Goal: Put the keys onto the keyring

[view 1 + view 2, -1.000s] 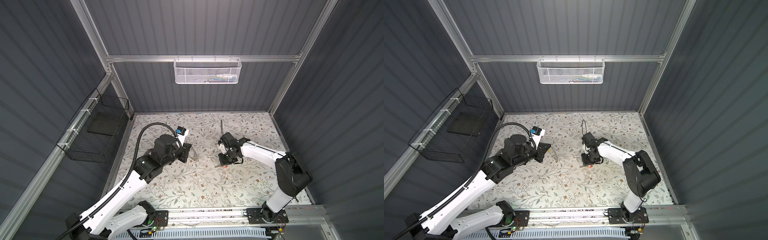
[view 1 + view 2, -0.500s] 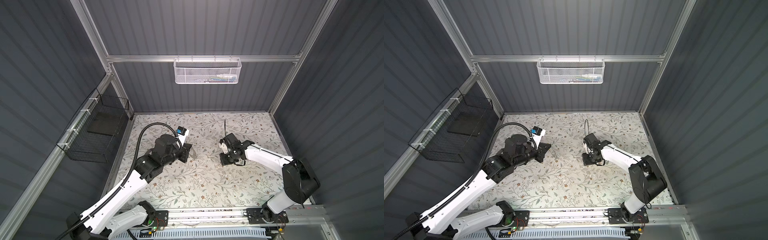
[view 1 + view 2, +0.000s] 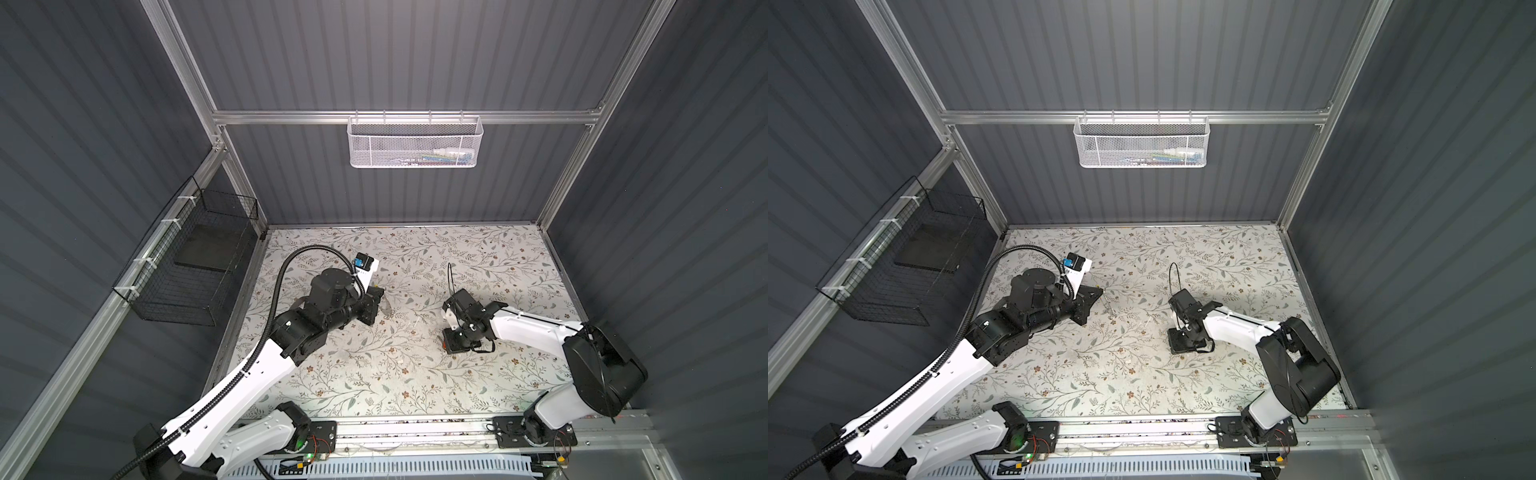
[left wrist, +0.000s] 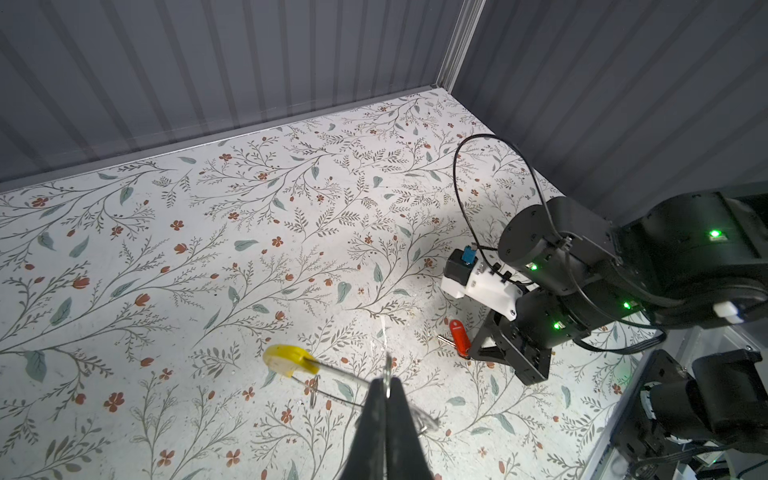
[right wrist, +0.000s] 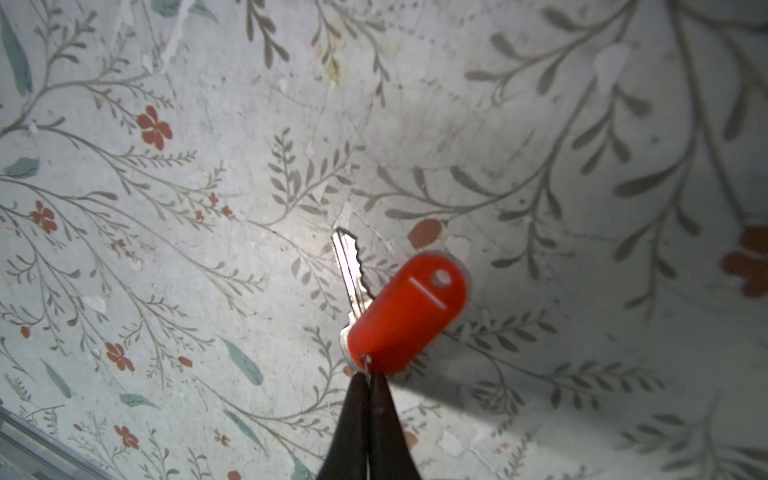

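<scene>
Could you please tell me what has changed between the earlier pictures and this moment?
The right arm's elbow swung outward, toward the near right corner, and the right pincer, shut on the keys, drifted slightly toward the near edge. Nothing was taken hold of or let go. The left pincer stayed in place, shut on the keyring.
</scene>
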You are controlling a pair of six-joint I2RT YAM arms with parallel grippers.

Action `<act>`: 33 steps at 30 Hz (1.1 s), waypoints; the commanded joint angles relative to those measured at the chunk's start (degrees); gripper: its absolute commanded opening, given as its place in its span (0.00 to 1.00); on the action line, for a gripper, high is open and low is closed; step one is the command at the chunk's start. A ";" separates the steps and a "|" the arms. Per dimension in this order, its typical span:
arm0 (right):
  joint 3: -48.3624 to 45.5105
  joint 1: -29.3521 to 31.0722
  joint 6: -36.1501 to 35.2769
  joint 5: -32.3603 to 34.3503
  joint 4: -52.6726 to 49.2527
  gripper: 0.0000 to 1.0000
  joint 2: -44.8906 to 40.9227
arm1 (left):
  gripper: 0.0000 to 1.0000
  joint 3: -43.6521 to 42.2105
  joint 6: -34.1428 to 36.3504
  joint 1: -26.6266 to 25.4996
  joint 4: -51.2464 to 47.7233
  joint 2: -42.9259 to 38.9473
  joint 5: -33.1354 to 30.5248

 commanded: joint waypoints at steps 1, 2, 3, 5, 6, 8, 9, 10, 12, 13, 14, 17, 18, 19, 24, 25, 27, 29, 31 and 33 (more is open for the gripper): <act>-1.23 0.53 1.68 -0.55 -0.98 0.12 -0.49 | 0.00 0.21 -0.27 -0.26 1.00 0.18 1.16; -0.89 0.54 1.77 -0.70 -1.26 0.16 -1.03 | 0.00 0.22 -0.24 -0.25 1.03 0.11 1.16; -0.44 0.53 1.80 -0.58 -1.60 0.21 -1.69 | 0.00 0.28 -0.28 -0.27 0.97 0.08 1.16; 0.98 0.49 1.71 -0.42 -2.77 0.33 -3.05 | 0.00 0.22 -0.24 -0.27 0.97 0.03 1.08; 1.59 0.44 1.63 -0.31 -3.42 0.36 -3.67 | 0.00 0.25 -0.28 -0.27 0.92 0.07 1.08; 3.14 0.39 1.45 0.24 -4.98 0.41 -5.01 | 0.00 0.12 -0.33 -0.21 0.88 -0.14 0.99; 3.85 0.41 1.13 0.61 -5.77 0.42 -5.59 | 0.00 0.12 -0.31 -0.27 0.95 -0.29 0.94; 4.73 0.35 0.87 1.03 -6.60 0.43 -6.05 | 0.00 0.05 -0.29 -0.32 0.95 -0.36 0.99; 6.26 0.29 0.19 1.36 -8.08 0.42 -6.43 | 0.00 -0.14 -0.28 -0.27 1.04 -0.54 0.94; 7.14 0.18 -0.40 1.30 -8.93 0.42 -6.29 | 0.00 -0.17 -0.33 -0.27 1.09 -0.63 1.03; 8.01 -0.09 -0.96 1.29 -9.95 0.41 -6.06 | 0.00 -0.23 -0.29 -0.27 1.06 -0.62 1.04; 11.00 -1.77 -2.35 -0.94 -13.42 0.38 -3.81 | 0.00 -0.14 -0.34 -0.26 1.14 -0.64 1.29; 11.70 -2.46 -2.32 -1.65 -14.34 0.37 -3.01 | 0.00 -0.19 -0.39 -0.26 1.15 -0.67 1.25; 11.85 -3.32 -2.08 -2.26 -14.56 0.35 -2.45 | 0.00 -0.22 -0.37 -0.25 1.16 -0.70 1.34; 9.25 -5.25 -1.24 -6.77 -11.16 0.32 -1.60 | 0.00 -0.49 -0.49 -0.27 1.14 -1.06 1.41; 8.52 -5.72 -0.97 -7.70 -10.36 0.31 -1.36 | 0.00 -0.48 -0.46 -0.27 1.14 -1.05 1.43; 6.56 -6.74 -0.19 -11.03 -8.65 0.31 -0.78 | 0.00 -0.43 -0.47 -0.27 1.06 -0.96 1.52; 4.15 -7.98 0.99 -13.58 -5.77 0.31 -0.73 | 0.00 -0.32 -0.47 -0.23 1.06 -0.93 1.60; 2.11 -8.98 2.03 -15.80 -3.05 0.31 -0.49 | 0.00 -0.31 -0.46 -0.27 1.06 -0.78 1.69; 1.14 -9.52 2.24 -16.80 -1.66 0.31 0.32 | 0.00 -0.25 -0.46 -0.25 1.06 -0.55 1.82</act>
